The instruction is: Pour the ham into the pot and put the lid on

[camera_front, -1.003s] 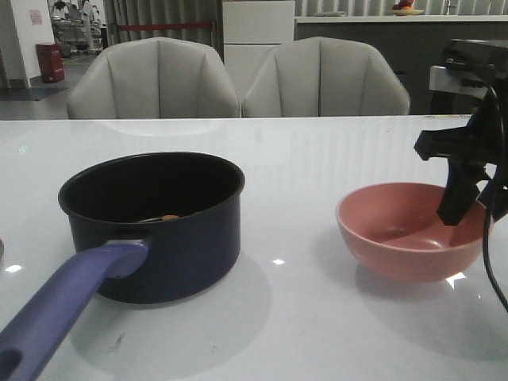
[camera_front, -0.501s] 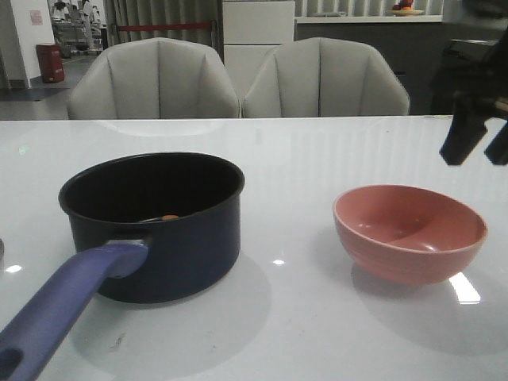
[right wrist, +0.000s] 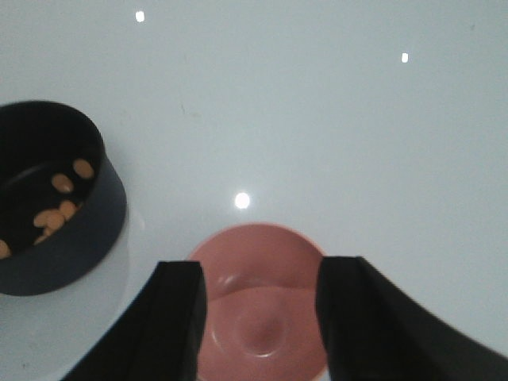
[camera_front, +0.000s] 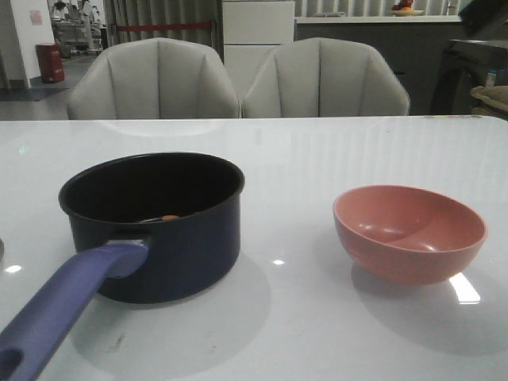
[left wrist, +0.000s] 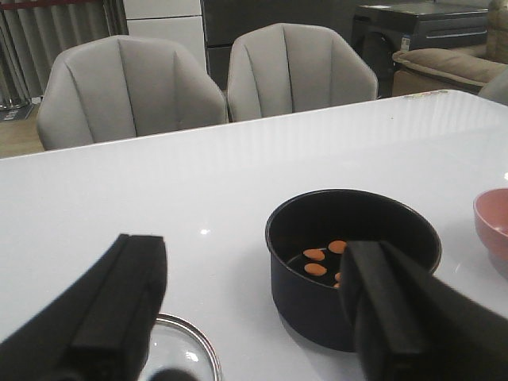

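1. Dark navy, black inside, the pot (camera_front: 155,226) stands on the left of the white table (camera_front: 317,159) in the front view, its long purple-blue handle (camera_front: 59,305) running toward the near left corner. One orange slice of ham (camera_front: 170,217) shows just above the near rim. A pink bowl (camera_front: 409,232) sits upright to the right, well apart from the pot, with nothing seen in it. Two pale chairs (camera_front: 238,79) stand behind the far edge. Only a dark part of the right gripper shows in the top right corner of this view.

2. In the left wrist view the left gripper (left wrist: 254,298) hangs above the table with its two black fingers (left wrist: 119,302) spread wide and nothing between them. Beyond them the pot (left wrist: 349,262) holds several ham slices (left wrist: 316,269) on its black floor. The steel rim and clear glass of the lid (left wrist: 178,349) lie flat on the table by the left finger, largely cut off by the frame edge.

3. In the right wrist view the right gripper (right wrist: 258,317) hovers over the pink bowl (right wrist: 258,305), jaws wide apart, gripping nothing and clear of the bowl. The pot (right wrist: 55,198) lies to one side, ham slices (right wrist: 55,210) scattered inside.
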Controlling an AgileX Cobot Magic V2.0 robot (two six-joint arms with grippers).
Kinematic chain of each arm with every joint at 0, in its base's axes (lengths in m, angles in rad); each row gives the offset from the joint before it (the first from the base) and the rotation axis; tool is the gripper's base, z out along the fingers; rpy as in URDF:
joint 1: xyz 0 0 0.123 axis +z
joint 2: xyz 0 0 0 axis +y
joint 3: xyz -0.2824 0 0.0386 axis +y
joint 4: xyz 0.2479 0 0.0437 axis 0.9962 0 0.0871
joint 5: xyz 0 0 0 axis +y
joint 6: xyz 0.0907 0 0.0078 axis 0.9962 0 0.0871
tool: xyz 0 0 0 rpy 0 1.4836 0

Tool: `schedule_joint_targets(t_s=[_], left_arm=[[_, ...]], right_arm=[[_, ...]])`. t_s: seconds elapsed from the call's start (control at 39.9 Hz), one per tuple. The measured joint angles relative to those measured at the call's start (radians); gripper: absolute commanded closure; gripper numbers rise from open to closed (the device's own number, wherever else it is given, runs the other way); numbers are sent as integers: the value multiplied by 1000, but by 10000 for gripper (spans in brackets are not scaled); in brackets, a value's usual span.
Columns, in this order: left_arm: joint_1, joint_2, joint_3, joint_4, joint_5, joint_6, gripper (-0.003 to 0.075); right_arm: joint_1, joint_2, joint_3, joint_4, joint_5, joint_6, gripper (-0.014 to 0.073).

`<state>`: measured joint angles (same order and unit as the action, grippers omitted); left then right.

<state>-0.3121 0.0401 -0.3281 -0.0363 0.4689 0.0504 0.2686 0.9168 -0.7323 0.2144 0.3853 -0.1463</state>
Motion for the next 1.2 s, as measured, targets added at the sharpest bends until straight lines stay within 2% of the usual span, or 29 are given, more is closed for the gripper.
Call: schedule_joint_targets(t_s=[0.28, 0.45, 0.68, 0.75, 0.93, 1.2], left_arm=[[0, 0, 0, 0, 0, 0, 218], [0, 0, 0, 0, 0, 0, 218], [0, 0, 0, 0, -19, 0, 218], [0, 0, 0, 0, -23, 0, 218], [0, 0, 0, 0, -24, 0, 218], [0, 7, 0, 1, -25, 0, 215]], right_arm=[[18, -454, 255, 0, -149, -3, 158], [18, -640, 428, 0, -210, -7, 158], [18, -678, 555, 0, -280, -7, 169], [18, -678, 560, 0, -299, -7, 235], [18, -679, 561, 0, -305, -7, 466], [18, -679, 561, 0, -305, -7, 454]])
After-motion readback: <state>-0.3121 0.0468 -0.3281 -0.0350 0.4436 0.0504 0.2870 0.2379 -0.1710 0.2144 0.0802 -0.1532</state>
